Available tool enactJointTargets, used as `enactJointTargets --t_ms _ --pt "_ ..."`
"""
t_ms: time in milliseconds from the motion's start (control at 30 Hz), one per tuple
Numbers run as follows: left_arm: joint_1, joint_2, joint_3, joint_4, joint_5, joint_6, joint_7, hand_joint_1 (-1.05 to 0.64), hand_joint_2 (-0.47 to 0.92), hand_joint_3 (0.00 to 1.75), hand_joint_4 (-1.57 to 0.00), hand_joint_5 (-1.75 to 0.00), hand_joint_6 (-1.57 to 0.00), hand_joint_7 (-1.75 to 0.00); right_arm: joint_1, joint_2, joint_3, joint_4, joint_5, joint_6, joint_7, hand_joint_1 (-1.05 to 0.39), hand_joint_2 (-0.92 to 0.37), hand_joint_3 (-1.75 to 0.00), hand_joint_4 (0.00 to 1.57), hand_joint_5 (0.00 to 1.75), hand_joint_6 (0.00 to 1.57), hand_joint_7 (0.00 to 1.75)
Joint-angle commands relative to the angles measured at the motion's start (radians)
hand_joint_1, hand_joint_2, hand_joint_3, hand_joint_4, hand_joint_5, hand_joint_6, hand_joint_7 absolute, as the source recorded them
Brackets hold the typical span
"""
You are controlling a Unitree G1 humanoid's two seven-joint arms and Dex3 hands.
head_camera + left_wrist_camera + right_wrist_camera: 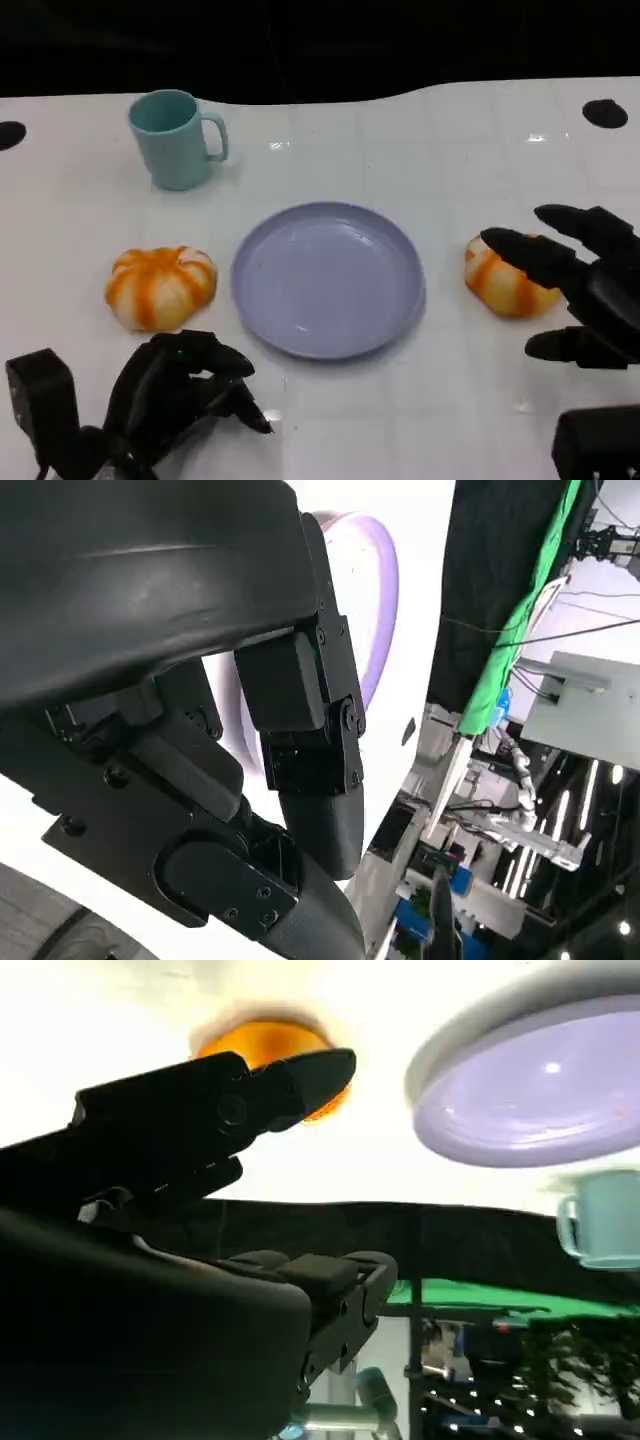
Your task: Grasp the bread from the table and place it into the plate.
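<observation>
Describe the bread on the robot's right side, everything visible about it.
The right-side bread is a round, pumpkin-shaped bun with orange and pale cream segments and a glossy, plastic-like surface. It sits on the white table, beside the purple plate but clear of its rim. The right hand reaches over it with fingers spread; one fingertip overlaps its top in the head view, though actual contact cannot be confirmed. Its far side is hidden behind the hand.

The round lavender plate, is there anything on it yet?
Empty. The round lavender plate shows only bare surface; both orange-and-white bread rolls lie on the table beside it.
</observation>
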Motion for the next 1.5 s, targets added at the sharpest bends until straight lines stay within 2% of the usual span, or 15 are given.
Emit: enactJointTargets --t_ms 33,300,567,900,1100,1300,1433,1467,1500 --pt "0.002 0.014 0.006 0.001 0.001 -0.004 0.003 -1.05 0.69 0.0 -1.57 -0.6 -1.57 -0.22 -0.061 0.003 0.041 0.08 -0.028 0.023 -0.041 -0.47 -0.8 0.0 0.02 0.32 0.25 0.01" --pt "0.001 0.013 0.008 0.002 0.001 -0.005 0.001 -1.05 0.69 0.0 -1.57 -0.6 -1.57 -0.22 -0.212 0.047 0.146 0.301 -0.087 0.075 -0.124 -0.4 -0.76 0.0 0.03 0.37 0.29 0.02" --pt "0.004 0.012 0.009 -0.005 0.0 -0.001 0.002 -1.05 0.69 0.0 -1.57 -0.6 -1.57 -0.22 -0.336 0.079 0.227 0.502 -0.101 0.11 -0.18 -0.37 -0.75 0.0 0.08 0.39 0.33 0.02" --pt "0.014 0.012 0.008 -0.017 -0.001 -0.003 -0.001 -1.05 0.69 0.0 -1.57 -0.6 -1.57 -0.22 -0.445 0.12 0.299 0.739 -0.086 0.126 -0.223 -0.35 -0.76 -0.01 0.12 0.33 0.33 0.0" --pt "0.02 0.009 0.01 -0.026 -0.008 0.006 -0.004 -1.05 0.69 0.0 -1.57 -0.59 -1.57 -0.22 -0.487 0.138 0.325 0.841 -0.065 0.122 -0.222 -0.34 -0.79 0.0 0.17 0.21 0.31 0.0" --pt "0.022 0.008 0.008 -0.029 -0.005 0.002 -0.003 -1.05 0.69 0.0 -1.57 -0.59 -1.57 -0.21 -0.52 0.157 0.355 0.922 -0.053 0.116 -0.249 -0.36 -0.8 0.0 0.22 0.17 0.33 0.01" --pt "0.023 0.008 0.006 -0.03 -0.001 -0.005 0.0 -1.05 0.69 0.0 -1.57 -0.59 -1.57 -0.21 -0.546 0.174 0.375 0.98 -0.048 0.115 -0.258 -0.33 -0.82 -0.01 0.34 0.14 0.41 0.02" --pt "0.023 0.008 0.006 -0.03 -0.001 -0.006 -0.001 -1.05 0.69 0.0 -1.57 -0.59 -1.57 -0.21 -0.55 0.178 0.375 0.993 -0.043 0.107 -0.263 -0.32 -0.83 0.0 0.4 0.13 0.45 0.03" --pt "0.024 0.008 0.005 -0.03 0.0 -0.009 -0.001 -1.05 0.69 0.0 -1.57 -0.59 -1.57 -0.21 -0.554 0.181 0.376 1.003 -0.039 0.101 -0.268 -0.3 -0.84 0.0 0.54 0.12 0.54 0.04"
